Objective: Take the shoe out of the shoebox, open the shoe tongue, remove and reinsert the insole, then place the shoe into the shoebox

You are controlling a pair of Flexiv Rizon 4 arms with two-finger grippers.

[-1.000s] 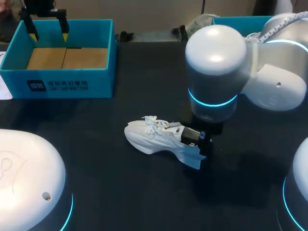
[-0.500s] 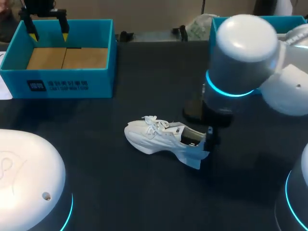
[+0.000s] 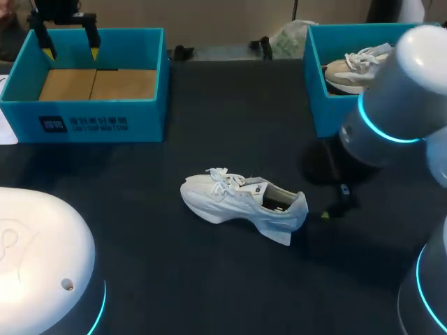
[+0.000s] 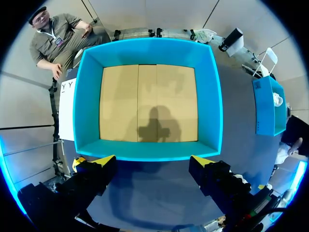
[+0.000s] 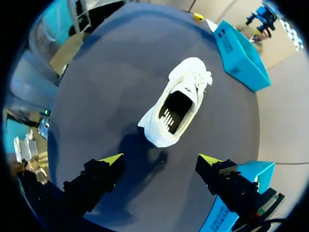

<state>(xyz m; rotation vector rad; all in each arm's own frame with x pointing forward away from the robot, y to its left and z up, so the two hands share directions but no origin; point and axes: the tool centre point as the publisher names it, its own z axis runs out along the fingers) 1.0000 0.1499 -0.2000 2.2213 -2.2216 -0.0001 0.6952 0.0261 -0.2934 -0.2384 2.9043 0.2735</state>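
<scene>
My right gripper (image 5: 161,158) hangs released, fingers spread wide, just off the heel of the white shoe (image 3: 241,202). The shoe sits mid-table on its sole, toe toward 9 o'clock. The empty shoebox (image 3: 84,122) lies at 10 o'clock, and my left gripper (image 4: 152,160) hovers above it, splayed and holding nothing. My worry is that a pinch on the soft heel collar could fold it or drag the insole askew. The second box (image 3: 321,112) at 2 o'clock, already holding another shoe (image 3: 353,66), also invites a wrong drop.
</scene>
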